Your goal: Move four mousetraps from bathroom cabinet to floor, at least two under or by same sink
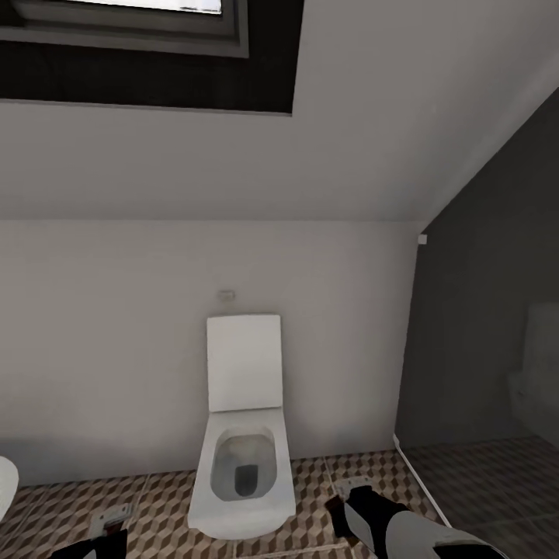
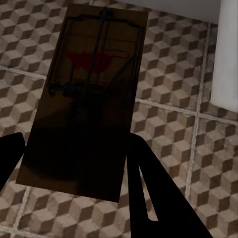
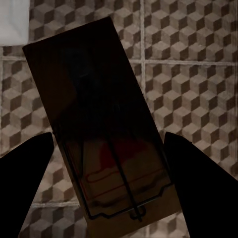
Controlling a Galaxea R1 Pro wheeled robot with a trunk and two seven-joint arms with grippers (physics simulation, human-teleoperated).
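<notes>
We are in a home bathroom: a white toilet [image 1: 242,458] stands against a pale wall [image 1: 109,326], on cube-patterned floor tiles [image 1: 163,505], beneath a sloped ceiling with a skylight [image 1: 147,31].

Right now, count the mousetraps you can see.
2. One mousetrap sits between the left end effector's fingers, another between the right's, both over the tiled floor. Others may be out of view.
</notes>
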